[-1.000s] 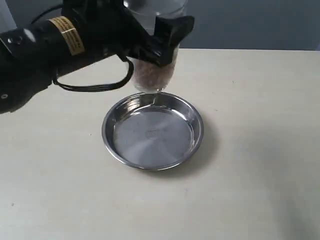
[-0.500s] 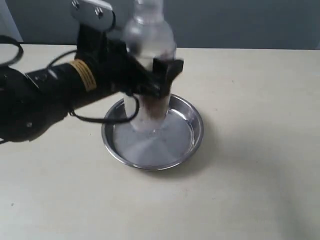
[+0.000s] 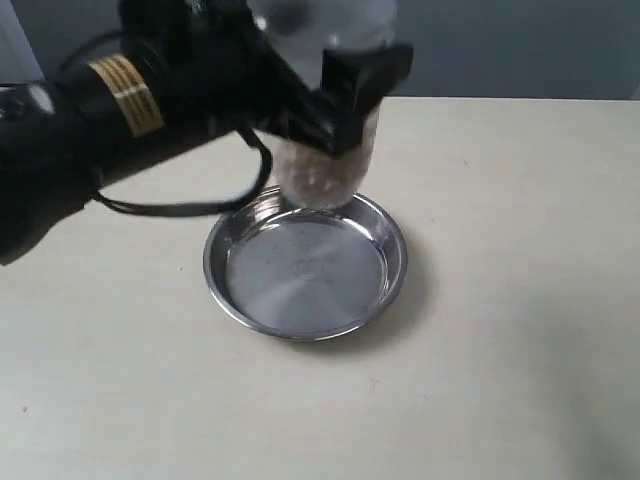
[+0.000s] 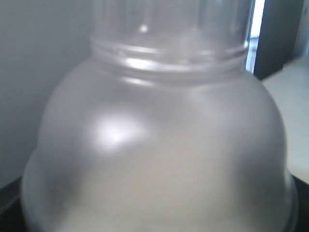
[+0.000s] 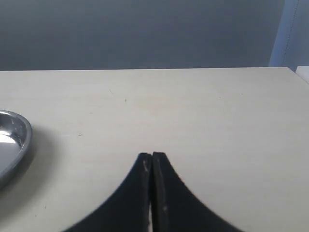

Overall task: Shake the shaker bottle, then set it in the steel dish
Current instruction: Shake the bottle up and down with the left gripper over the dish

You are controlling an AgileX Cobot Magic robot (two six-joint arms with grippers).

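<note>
The shaker bottle (image 3: 325, 165) is only partly seen in the exterior view: its cap and upper dome run off the top edge, and a black finger (image 3: 362, 82) of the left arm (image 3: 100, 115) crosses its middle. The whole grip area is smeared with motion blur. What shows clearly is the clear lower body with brownish contents. In the left wrist view the frosted dome (image 4: 159, 159) fills nearly everything and the clear cap (image 4: 169, 29) is cut off, and the left jaws show only as black tips in the lower corners.

In the exterior view the left jaws are spread to the bottle's width and pinch it around the body, holding it upright. The bottle is lifted over the far rim of the steel dish (image 3: 215, 275), its base well above that rim. The base does not touch the rim. The dish stands flat on the table (image 3: 520, 300).

The right jaws are pressed together, their two black fingers (image 5: 142, 183) meeting with nothing between them. They hang over bare table well apart from the steel dish (image 5: 14, 140), of which only one edge shows.
</note>
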